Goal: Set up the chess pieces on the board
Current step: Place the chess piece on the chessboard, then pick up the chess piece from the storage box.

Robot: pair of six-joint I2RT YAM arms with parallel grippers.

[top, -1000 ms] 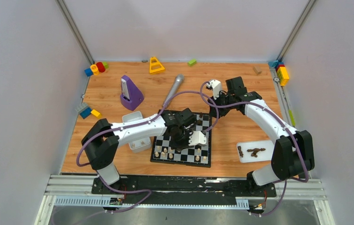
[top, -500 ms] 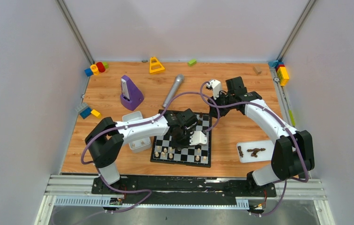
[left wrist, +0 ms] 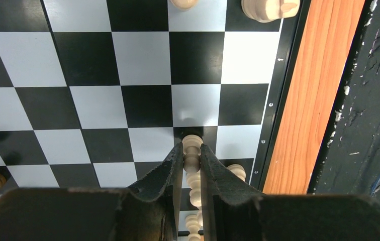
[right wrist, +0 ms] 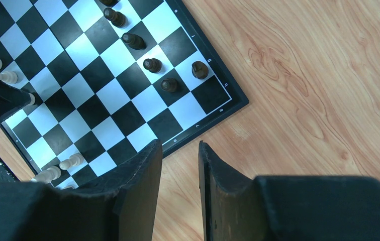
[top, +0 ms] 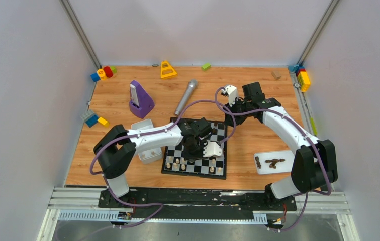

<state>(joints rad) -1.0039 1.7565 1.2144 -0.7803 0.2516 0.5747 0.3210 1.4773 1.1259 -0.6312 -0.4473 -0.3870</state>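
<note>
Jaws on the left gripper (left wrist: pixel 191 153) are clamped on a pale cream chess piece (left wrist: pixel 192 142), down at the near rows of the black-and-white chequered chessboard (left wrist: pixel 143 65) — other cream pieces (left wrist: pixel 236 170) stand just beside it. Farther back, the right gripper (right wrist: pixel 180 150) hangs with jaws apart and empty over the orange wooden table (right wrist: pixel 303 100), just off the board's corner near the dark brown pieces (right wrist: pixel 152 65).

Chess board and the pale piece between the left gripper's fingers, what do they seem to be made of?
Chess board: probably plastic or laminated card; the squares are smooth with a faint sheen, and the black rim carries printed letters. Pale piece: cream, matte, with turned rings; it looks like light wood, though moulded plastic cannot be ruled out.
</note>
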